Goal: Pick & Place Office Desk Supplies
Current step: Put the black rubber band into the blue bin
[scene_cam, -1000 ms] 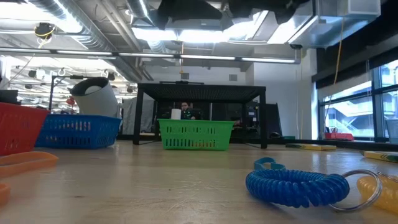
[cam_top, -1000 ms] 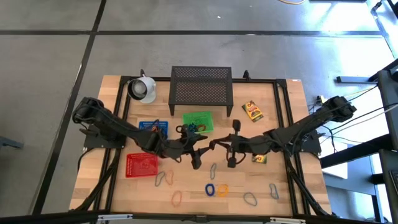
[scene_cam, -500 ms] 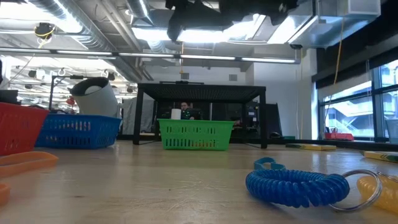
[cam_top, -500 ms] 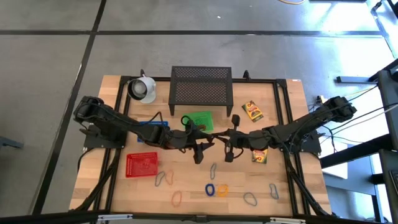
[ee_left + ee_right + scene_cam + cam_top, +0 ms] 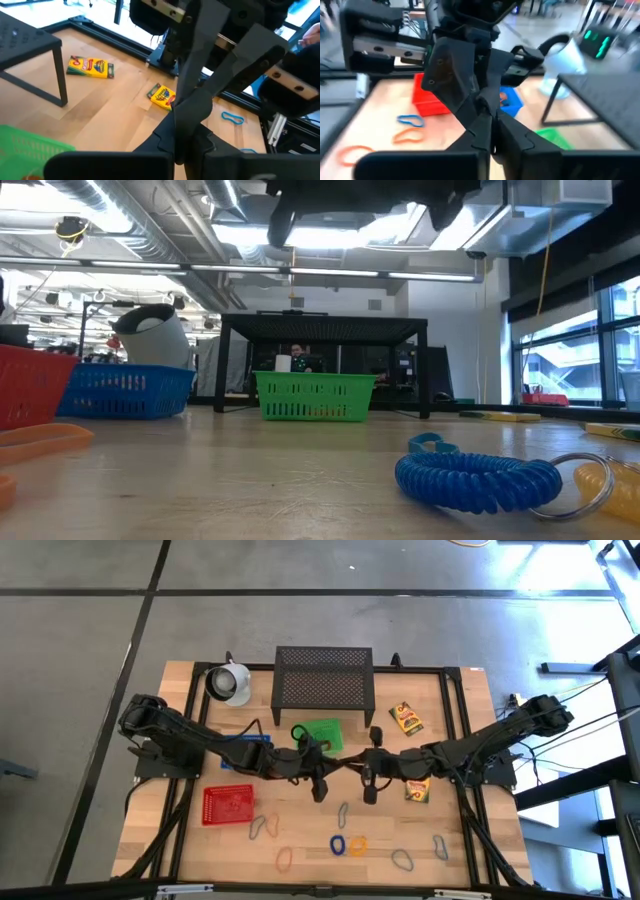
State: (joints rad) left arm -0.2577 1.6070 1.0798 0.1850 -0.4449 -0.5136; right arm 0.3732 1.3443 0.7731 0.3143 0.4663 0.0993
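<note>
My left gripper (image 5: 337, 762) and my right gripper (image 5: 353, 762) meet tip to tip in the air above the table's middle, just near of the green basket (image 5: 320, 732). Both look shut or nearly shut in the wrist views, the left (image 5: 176, 145) and the right (image 5: 490, 131). I cannot make out anything between the dark fingers. Coloured rubber-band loops (image 5: 343, 815) lie flat along the near part of the table. Two yellow crayon boxes (image 5: 405, 718) (image 5: 417, 790) lie flat at the right. A blue coil loop (image 5: 478, 478) lies close in the low view. My left gripper comes nearly level from the table's left, and its shut fingertips (image 5: 175, 122) meet the right gripper's tips. Whether something thin sits between them, I cannot tell. My right gripper comes nearly level from the table's right, and its barely open fingertips (image 5: 487, 116) meet the left gripper's tips. What lies between them is hidden by the dark fingers.
A black mesh stand (image 5: 323, 677) and a white cup-like object (image 5: 230, 682) are at the far edge. A blue basket (image 5: 245, 745) and a red basket (image 5: 228, 805) stand at the left. Bare wood lies between the grippers and the loops.
My left gripper has gone toward the table's far edge and toward my right gripper, has rolled a little, and its spread fingers have shut at the right gripper's tips. For the last half second my left arm has kept still, while my right gripper has moved slightly and begun to open.
</note>
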